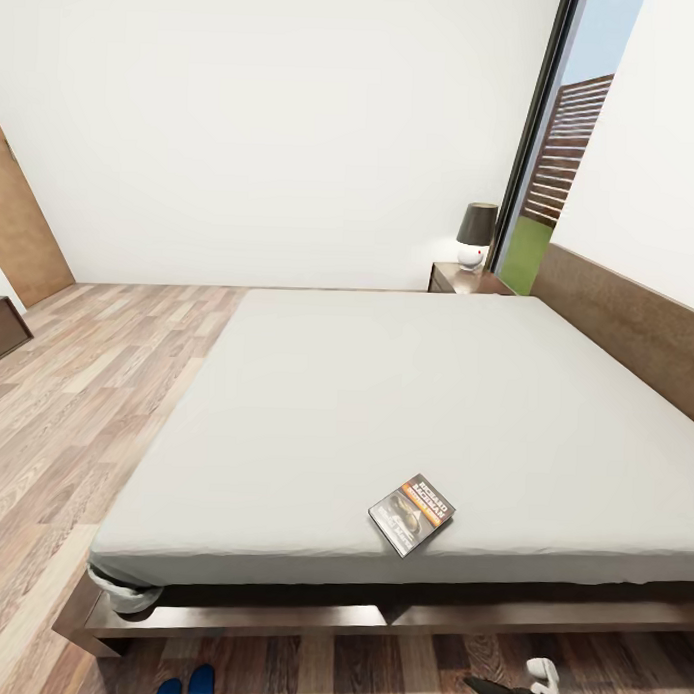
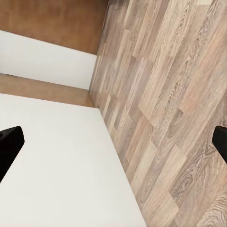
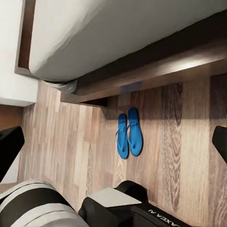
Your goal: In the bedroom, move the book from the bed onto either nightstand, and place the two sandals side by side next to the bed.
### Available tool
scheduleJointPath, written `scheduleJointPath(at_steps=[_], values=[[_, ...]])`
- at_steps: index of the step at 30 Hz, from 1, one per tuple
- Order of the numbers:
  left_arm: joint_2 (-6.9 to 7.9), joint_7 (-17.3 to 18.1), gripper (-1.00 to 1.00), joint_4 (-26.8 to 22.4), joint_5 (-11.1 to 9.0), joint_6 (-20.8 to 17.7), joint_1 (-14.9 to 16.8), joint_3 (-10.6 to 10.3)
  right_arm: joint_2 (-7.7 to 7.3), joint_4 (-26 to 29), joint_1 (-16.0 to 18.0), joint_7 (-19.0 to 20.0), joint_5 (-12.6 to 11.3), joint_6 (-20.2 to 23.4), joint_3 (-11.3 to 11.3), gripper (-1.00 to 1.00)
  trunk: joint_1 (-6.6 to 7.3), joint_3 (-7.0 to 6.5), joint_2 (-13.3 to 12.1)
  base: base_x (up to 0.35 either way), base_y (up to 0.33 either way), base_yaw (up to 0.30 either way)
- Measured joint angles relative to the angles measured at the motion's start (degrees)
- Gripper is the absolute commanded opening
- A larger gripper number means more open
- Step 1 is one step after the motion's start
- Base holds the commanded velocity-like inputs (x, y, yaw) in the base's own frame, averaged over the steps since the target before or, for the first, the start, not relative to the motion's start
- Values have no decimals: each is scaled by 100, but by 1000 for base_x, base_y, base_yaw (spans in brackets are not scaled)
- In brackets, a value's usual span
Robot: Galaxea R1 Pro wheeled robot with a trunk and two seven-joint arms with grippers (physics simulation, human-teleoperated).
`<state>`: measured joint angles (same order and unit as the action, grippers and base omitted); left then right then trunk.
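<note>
Wood-plank floor (image 1: 75,398) surrounds the grey bed (image 1: 405,409) holding a book (image 1: 411,513).

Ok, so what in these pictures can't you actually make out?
- Sandals: head view, cut off by the bottom edge; just the blue tips show.
- Nightstand: head view, its lower part sits behind the bed.
- Book: head view, cover lettering too small to read.
- Left hand and right hand: wrist views, each finger is cropped by the side edges, with a wide gap between.
</note>
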<state>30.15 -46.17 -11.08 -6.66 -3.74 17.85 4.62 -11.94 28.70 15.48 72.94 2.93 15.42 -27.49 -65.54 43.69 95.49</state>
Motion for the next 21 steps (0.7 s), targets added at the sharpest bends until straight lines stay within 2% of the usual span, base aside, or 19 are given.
scheduleJointPath(at_steps=[12,21], values=[[0,2,100,4,0,0,0,-1,-12,35,155,122,-13,37,-565,100,0,0,0,0,0,0],[0,7,100,6,2,0,-2,0,-12,36,297,136,-16,40,-732,100,0,0,0,0,0,0]])
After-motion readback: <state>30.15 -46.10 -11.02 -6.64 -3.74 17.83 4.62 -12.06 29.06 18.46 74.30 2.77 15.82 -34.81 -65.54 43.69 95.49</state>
